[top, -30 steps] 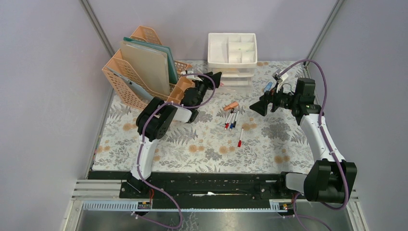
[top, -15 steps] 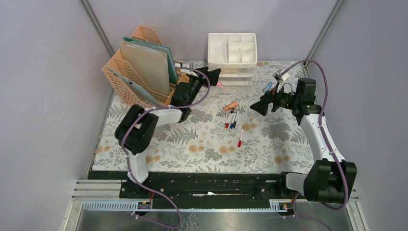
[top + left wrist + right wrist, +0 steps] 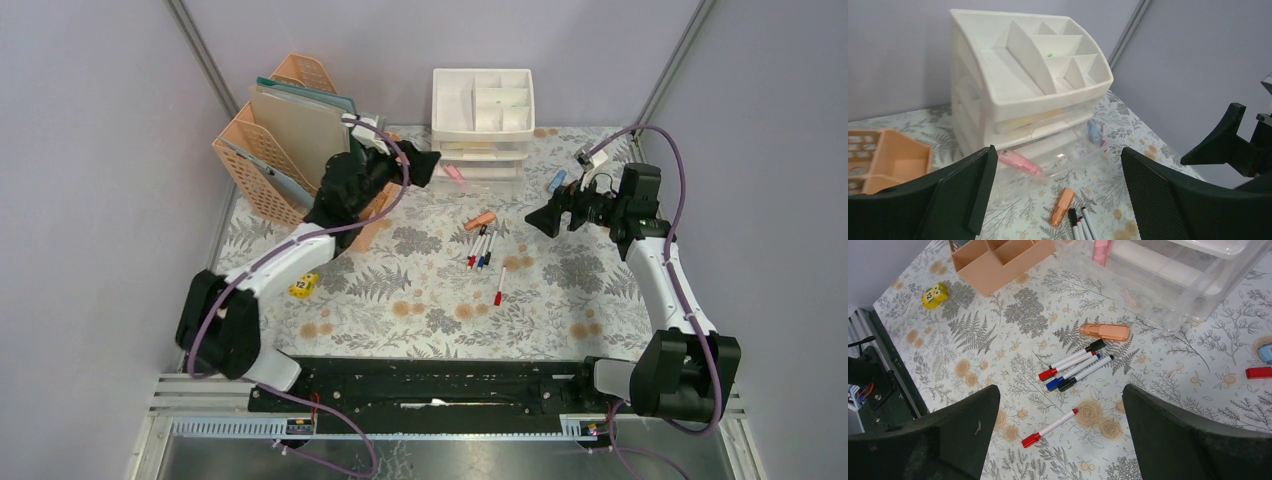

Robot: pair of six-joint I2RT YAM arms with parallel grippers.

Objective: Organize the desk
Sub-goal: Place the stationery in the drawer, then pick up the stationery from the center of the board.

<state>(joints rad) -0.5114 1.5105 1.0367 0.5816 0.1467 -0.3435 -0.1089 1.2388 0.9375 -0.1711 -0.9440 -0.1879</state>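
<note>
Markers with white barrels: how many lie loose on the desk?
At least 5. Four markers lie side by side beside the orange highlighter; a red-capped marker lies alone, apart from them. More may be hidden.

desk (image 3: 430,320) | on it: file rack (image 3: 250,170), drawer unit (image 3: 483,100), at least 5 markers (image 3: 482,250), highlighter (image 3: 481,220)

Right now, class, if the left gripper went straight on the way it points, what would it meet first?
Probably the wall beyond the white plastic drawer unit. The open left gripper points at it, though depth is hard to judge.
</note>
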